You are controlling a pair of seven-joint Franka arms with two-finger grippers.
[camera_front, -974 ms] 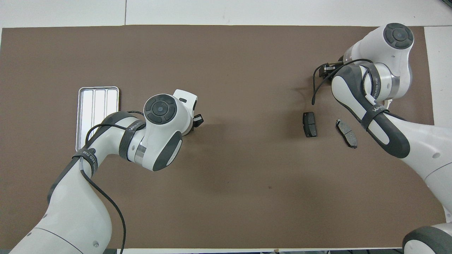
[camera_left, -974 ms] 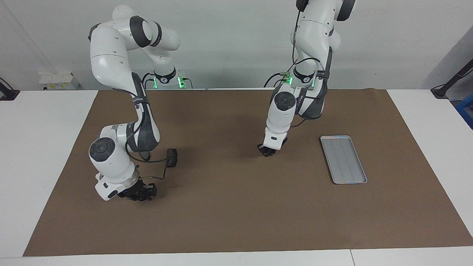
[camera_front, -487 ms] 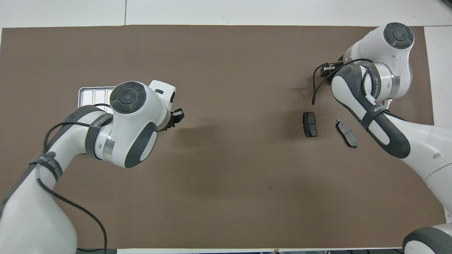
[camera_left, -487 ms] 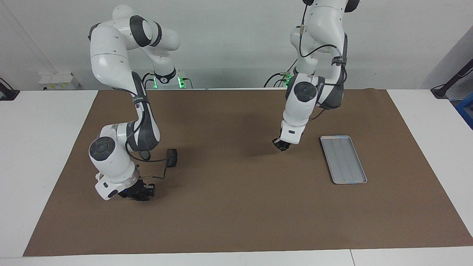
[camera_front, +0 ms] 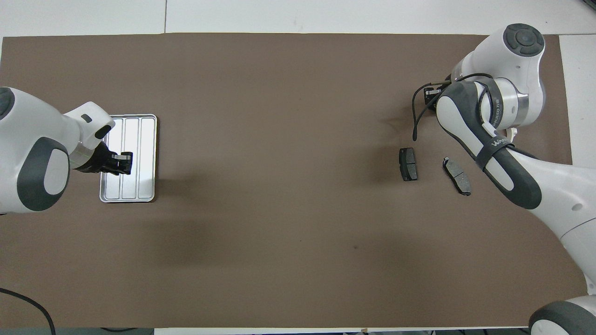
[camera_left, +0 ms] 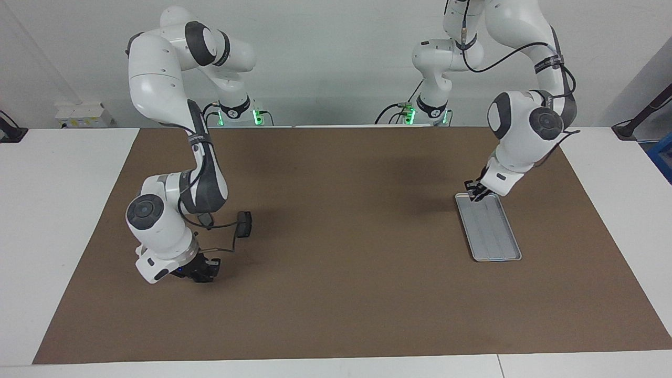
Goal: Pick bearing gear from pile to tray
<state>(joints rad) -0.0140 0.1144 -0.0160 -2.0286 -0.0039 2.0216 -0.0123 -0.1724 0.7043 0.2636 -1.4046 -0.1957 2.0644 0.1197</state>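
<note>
L gripper (camera_left: 476,192) hanging over tray (camera_left: 496,239), above the middle; fingers close together, can't tell if gripping anything. Tray lying flat on brown mat (camera_left: 336,294) at L arm's end of table. R gripper (camera_left: 202,274) sitting low over mat at R arm's end, about 6 o'clock from brake pad (camera_left: 244,223) in facing view; can't tell its grip state. Two brake pads (camera_front: 408,164) (camera_front: 457,175) lying side by side, apart, in overhead view.
</note>
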